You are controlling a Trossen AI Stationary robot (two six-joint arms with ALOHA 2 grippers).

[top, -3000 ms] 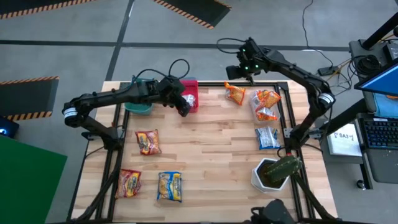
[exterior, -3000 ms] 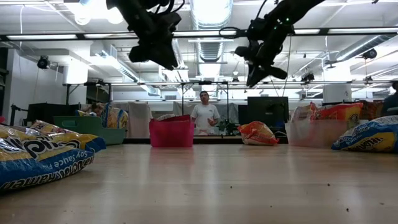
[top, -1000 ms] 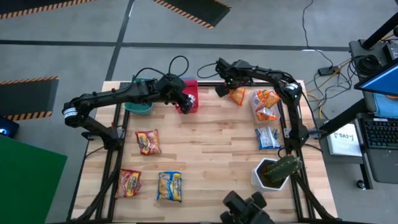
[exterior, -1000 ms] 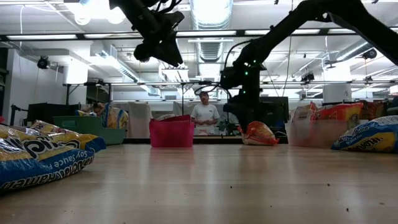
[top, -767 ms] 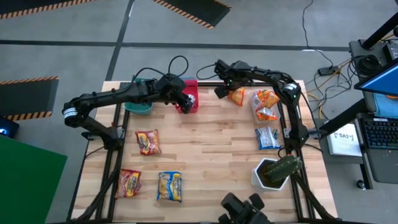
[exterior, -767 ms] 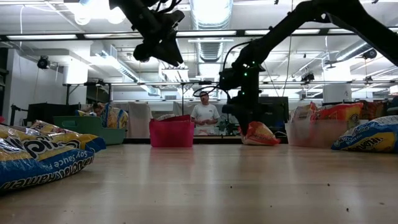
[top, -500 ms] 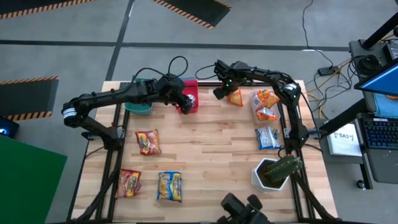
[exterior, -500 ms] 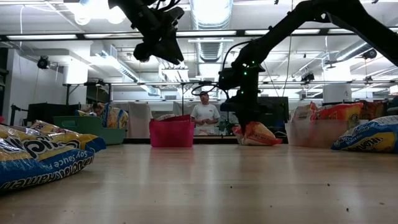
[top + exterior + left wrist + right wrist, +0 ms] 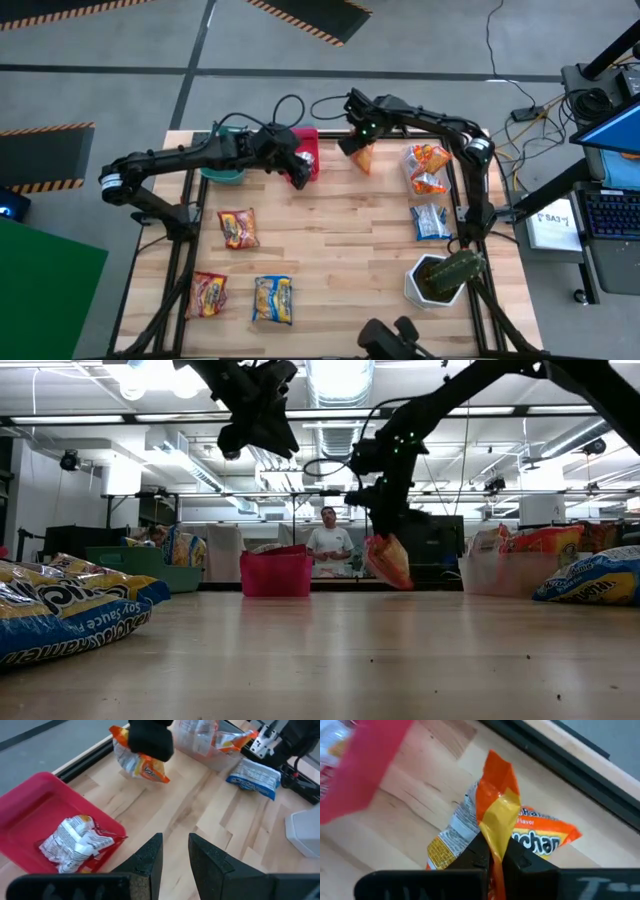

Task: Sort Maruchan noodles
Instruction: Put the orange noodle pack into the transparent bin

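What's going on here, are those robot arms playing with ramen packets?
They are sorting noodle packets. The right pincer is shut on an orange packet and holds it clear of the wooden table, near the pink bin, which already holds a packet. The left pincer hangs over that bin's near edge, carrying nothing. Three packets lie on the left, and a silver-and-blue one on the right.
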